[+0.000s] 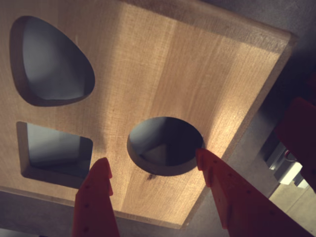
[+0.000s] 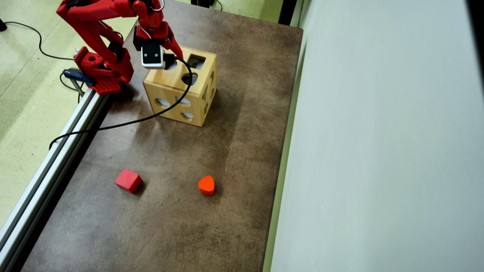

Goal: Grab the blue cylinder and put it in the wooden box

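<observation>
The blue cylinder shows in neither view: not on the surface, not between the jaws, and the round hole's interior in the wrist view is too dark to tell whether it lies inside. With nothing held and the gripper [image 1: 153, 165] poised right over that hole, the block has most likely already dropped into the wooden box [image 2: 180, 87], though that is a judgement only.

The jaws stand apart and empty, one orange-red finger [image 1: 96, 197] on either side of the round hole [image 1: 165, 145], just above the box's top face. That top face also carries a square hole [image 1: 54, 153] and a rounded, heart-like hole [image 1: 49, 61], so the round one is the matching opening for a cylinder.

The box sits toward the far left corner of the brown mottled surface [image 2: 234, 158], close to the red arm's base [image 2: 102, 70]. A red cube [image 2: 128, 180] and an orange-red heart-shaped block [image 2: 206, 185] lie well apart from it, nearer the surface's near edge. An aluminium rail [image 2: 49, 166] runs along the left edge, a black cable [image 2: 113, 125] trails across it, and a pale wall [image 2: 378, 132] borders the right edge above greenish flooring [image 2: 22, 94].
</observation>
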Controlling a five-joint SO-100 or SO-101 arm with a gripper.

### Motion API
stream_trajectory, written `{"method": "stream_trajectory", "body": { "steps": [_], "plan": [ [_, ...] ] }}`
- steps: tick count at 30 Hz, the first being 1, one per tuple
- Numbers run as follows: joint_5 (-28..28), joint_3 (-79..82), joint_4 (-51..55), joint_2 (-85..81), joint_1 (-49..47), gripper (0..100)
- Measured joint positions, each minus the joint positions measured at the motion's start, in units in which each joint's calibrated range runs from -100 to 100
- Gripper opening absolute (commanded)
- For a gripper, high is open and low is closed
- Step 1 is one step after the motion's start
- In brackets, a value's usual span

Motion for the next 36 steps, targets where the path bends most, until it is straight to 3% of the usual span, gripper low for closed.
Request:
{"method": "stream_trajectory", "body": {
  "steps": [9, 20, 28, 36],
  "plan": [
    [0.0, 0.0, 0.0, 0.0, 0.0, 25],
    [0.0, -3.5, 0.1, -7.5, 0.3, 2],
    [0.0, -14.9, 6.5, -8.6, 5.2, 1],
    [-1.4, -16.2, 6.9, -23.2, 5.7, 1]
  ]
}}
